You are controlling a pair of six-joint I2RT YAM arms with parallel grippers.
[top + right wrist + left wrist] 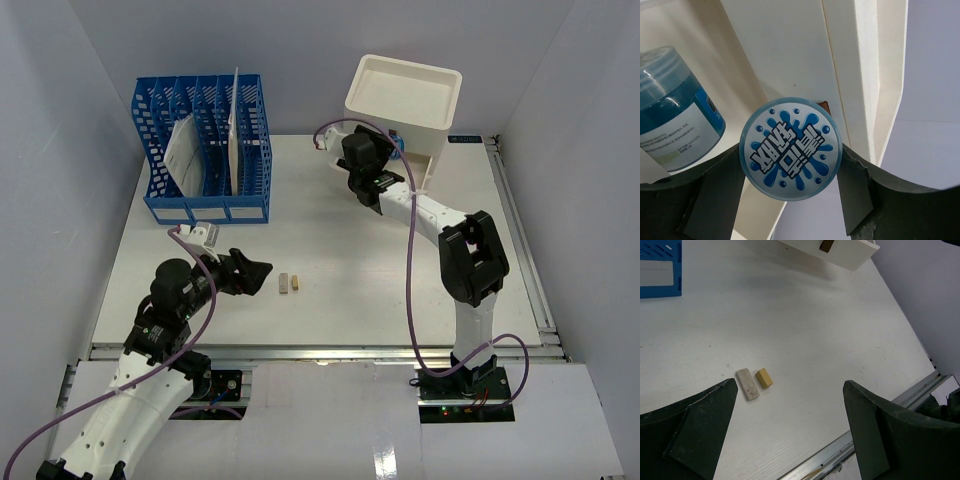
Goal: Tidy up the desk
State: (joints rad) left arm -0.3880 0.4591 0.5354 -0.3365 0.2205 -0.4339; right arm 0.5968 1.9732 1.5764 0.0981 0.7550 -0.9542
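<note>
Clamping blue-lidded jar [790, 148] at drawer box [790, 50], right gripper [790, 160], second jar [675, 105] inside, left gripper [790, 385] agape

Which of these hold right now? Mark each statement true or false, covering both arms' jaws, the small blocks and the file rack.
1. The left arm's jaws stand open with nothing between them. True.
2. The right arm's jaws grip a round tub with a blue splash-printed lid at the white stacked drawer box. True.
3. The pale grey block and the tan block lie inside that drawer box. False: they lie side by side on the matte white desk.
4. The blue slotted file rack is empty. False: white papers stand in it.
</note>
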